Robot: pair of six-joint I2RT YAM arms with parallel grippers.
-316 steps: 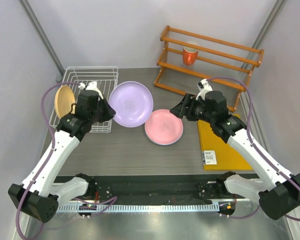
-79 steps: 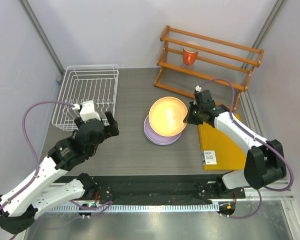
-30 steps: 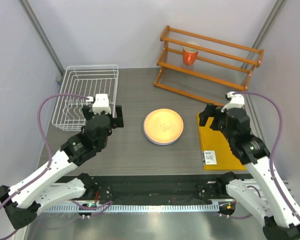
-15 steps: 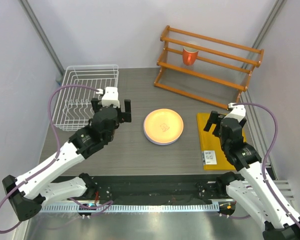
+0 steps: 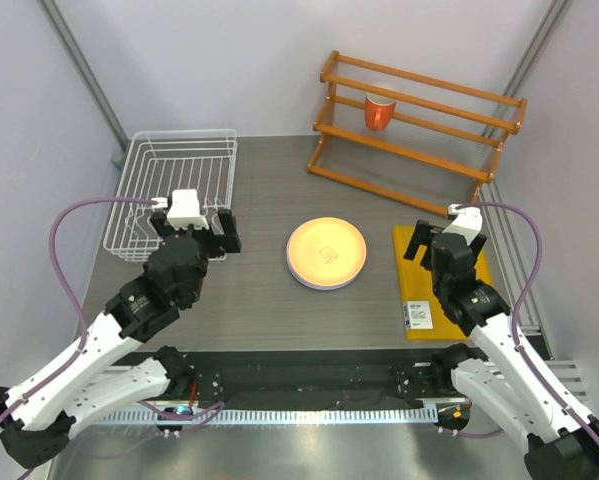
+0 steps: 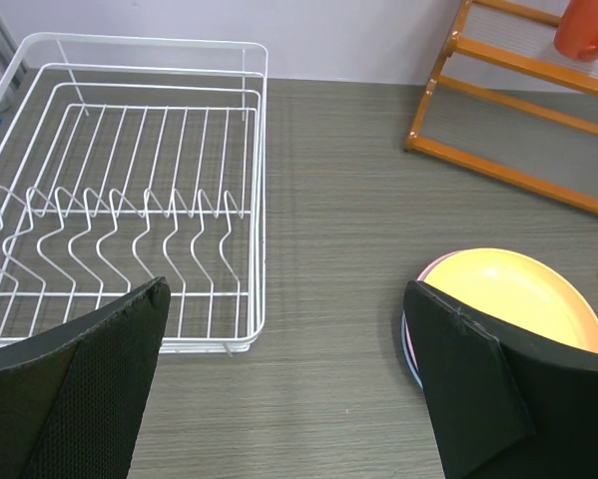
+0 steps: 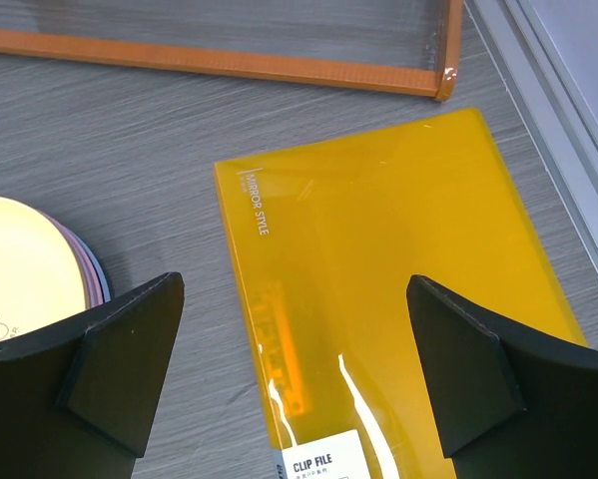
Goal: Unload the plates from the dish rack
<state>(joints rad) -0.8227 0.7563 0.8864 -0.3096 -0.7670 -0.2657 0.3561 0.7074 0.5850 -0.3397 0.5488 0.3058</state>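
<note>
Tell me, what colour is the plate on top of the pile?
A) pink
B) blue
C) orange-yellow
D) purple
C: the orange-yellow plate lies uppermost, with only thin rims of other plates showing beneath it.

Under the orange-yellow plate [image 5: 326,252], the lower plates [image 7: 97,279] are seen only as thin rims. In the left wrist view the stack is partly covered by 1 finger [image 6: 478,399] of the left gripper [image 6: 287,299]. The cup [image 6: 586,28] is cut off by the top edge.
</note>
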